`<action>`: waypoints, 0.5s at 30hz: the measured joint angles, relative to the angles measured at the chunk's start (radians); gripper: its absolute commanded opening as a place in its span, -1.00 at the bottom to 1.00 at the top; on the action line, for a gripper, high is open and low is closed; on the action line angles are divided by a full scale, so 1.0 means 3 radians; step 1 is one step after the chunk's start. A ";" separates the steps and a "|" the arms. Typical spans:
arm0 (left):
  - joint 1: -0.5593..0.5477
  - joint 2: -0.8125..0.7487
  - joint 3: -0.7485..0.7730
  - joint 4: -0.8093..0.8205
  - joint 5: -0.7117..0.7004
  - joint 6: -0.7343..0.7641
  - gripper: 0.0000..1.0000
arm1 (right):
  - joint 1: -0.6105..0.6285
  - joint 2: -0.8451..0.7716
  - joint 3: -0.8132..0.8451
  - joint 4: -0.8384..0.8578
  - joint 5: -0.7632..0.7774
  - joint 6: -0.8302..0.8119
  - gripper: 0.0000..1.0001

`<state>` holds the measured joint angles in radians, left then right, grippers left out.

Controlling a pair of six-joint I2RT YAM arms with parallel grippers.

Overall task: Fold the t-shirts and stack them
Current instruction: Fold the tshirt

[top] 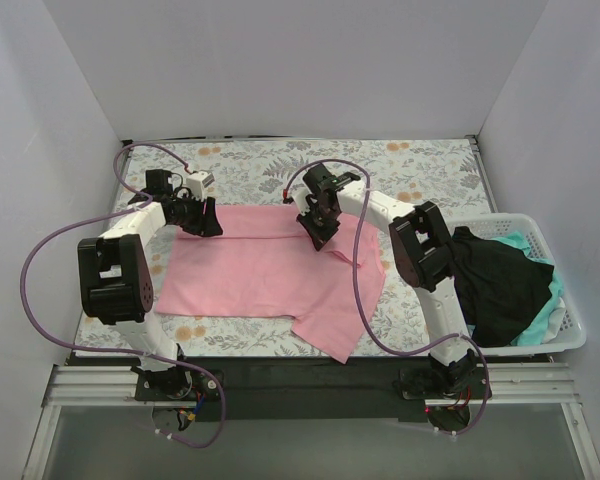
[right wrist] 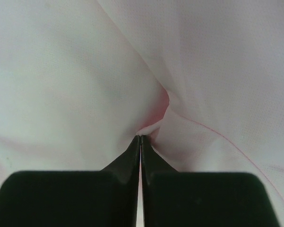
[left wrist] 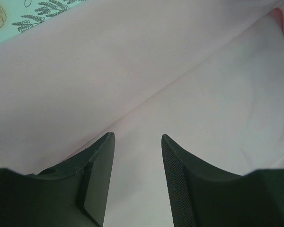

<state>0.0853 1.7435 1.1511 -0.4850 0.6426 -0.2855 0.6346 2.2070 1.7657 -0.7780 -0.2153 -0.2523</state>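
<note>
One pink t-shirt [top: 260, 270], left end effector [left wrist: 137, 137] spread over a fold, right end effector [right wrist: 140, 137] pinching its cloth — tips together

Left gripper [left wrist: 137, 136] wide, right gripper [right wrist: 140, 137] tight, both arms forward.

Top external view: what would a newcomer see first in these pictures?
The light pink t-shirt, spread on the floral sheet in the middle, stands out first. The right end effector is shut on a pinch of it, while the left end effector is open over it. At the right, a white basket holds a black t-shirt and mint-green cloth.
</note>
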 measured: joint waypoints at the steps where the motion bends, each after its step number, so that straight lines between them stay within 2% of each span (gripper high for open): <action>1: 0.0001 0.0000 0.0000 0.0000 0.0001 0.0003 -0.14 | -0.0001 -0.0003 0.0000 -0.0001 -0.0014 0.0000 -0.97; 12: 0.0031 0.0000 0.0000 -0.0018 0.0001 0.0000 -0.13 | -0.0001 -0.0191 -0.0001 -0.0001 -0.0331 0.0023 -0.97; 13: 0.0033 0.0001 0.0004 -0.0027 0.0001 0.0000 -0.14 | -0.0001 -0.0203 0.0000 -0.0001 -0.0356 0.0027 -0.92; 14: 0.0034 0.0004 0.0010 -0.0038 0.0001 0.0000 -0.13 | -0.0001 -0.0210 -0.0001 -0.0001 -0.0379 0.0033 -0.70; 15: 0.0034 0.0006 0.0019 -0.0043 0.0001 -0.0001 -0.13 | -0.0001 -0.0210 -0.0001 -0.0004 -0.0411 0.0046 -0.62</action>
<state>0.0956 1.7454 1.1568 -0.4980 0.6430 -0.2859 0.6342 2.1441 1.7653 -0.7792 -0.3386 -0.2386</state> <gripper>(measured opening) 0.433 0.085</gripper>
